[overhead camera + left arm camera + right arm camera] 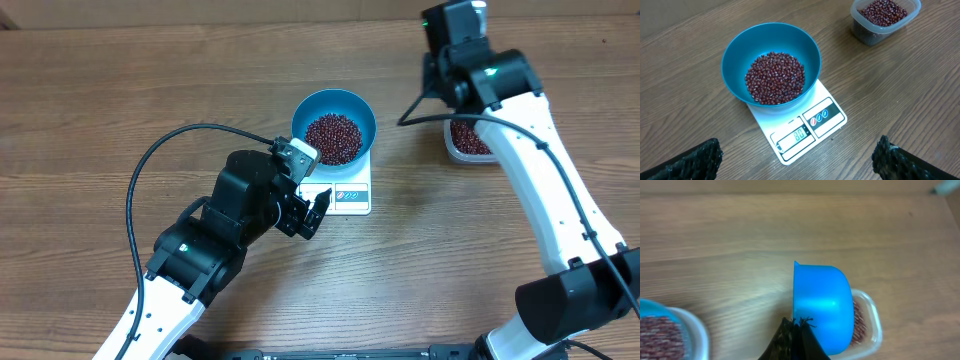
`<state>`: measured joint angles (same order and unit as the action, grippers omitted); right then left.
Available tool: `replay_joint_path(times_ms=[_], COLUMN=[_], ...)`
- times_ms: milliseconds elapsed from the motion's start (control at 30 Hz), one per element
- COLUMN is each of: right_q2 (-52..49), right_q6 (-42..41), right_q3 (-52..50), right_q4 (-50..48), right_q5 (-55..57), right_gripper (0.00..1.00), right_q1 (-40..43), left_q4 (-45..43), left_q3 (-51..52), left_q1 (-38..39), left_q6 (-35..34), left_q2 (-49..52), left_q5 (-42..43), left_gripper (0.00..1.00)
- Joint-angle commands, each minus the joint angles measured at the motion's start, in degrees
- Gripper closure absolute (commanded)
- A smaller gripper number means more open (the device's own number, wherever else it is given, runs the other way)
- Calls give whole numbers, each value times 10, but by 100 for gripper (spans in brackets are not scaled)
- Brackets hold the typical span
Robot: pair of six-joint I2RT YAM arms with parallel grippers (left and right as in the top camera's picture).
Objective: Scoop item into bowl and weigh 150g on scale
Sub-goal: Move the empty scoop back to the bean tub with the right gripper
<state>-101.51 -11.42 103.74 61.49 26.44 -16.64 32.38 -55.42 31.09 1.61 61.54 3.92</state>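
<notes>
The bright-blue bowl (pixel 334 108) (pixel 735 50) stands on the white scale (pixel 348 196) (pixel 832 107), and a heap of red-brown beans (pixel 333 138) (pixel 775 77) lies in it. The scale's display reads 80. My left gripper (pixel 306 214) (pixel 797 159) hovers open just in front of the scale, with nothing between its fingers. In the right wrist view my right gripper (pixel 799 327) is shut on the handle of a small blue scoop (pixel 822 307). The scoop hangs over the clear tub (pixel 875 330) with its outside toward the camera, so its contents are hidden.
The clear plastic tub (pixel 466 143) (pixel 885 27) of more beans (pixel 884 11) sits on the wooden table to the right of the scale, partly under my right arm (pixel 530 160). A black cable (pixel 150 170) loops over the table at the left.
</notes>
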Motion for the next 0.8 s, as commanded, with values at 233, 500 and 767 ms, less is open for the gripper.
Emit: replay_joint_path(times_ms=[233, 500, 767], right_q2=[14, -16, -35], right_q6=[-19, -37, -38], right_q3=[-18, -26, -56], right_q4=[36, 52, 46], right_q5=[10, 9, 8], right_gripper=[96, 96, 96], right_q1=[63, 63, 63], left_q4=[1, 2, 1], left_q3=[3, 3, 3], left_q1=[-1, -1, -1], left_q6=[-5, -5, -5], left_q2=[2, 2, 2], left_q5=[5, 5, 5], left_gripper=[1, 0, 0])
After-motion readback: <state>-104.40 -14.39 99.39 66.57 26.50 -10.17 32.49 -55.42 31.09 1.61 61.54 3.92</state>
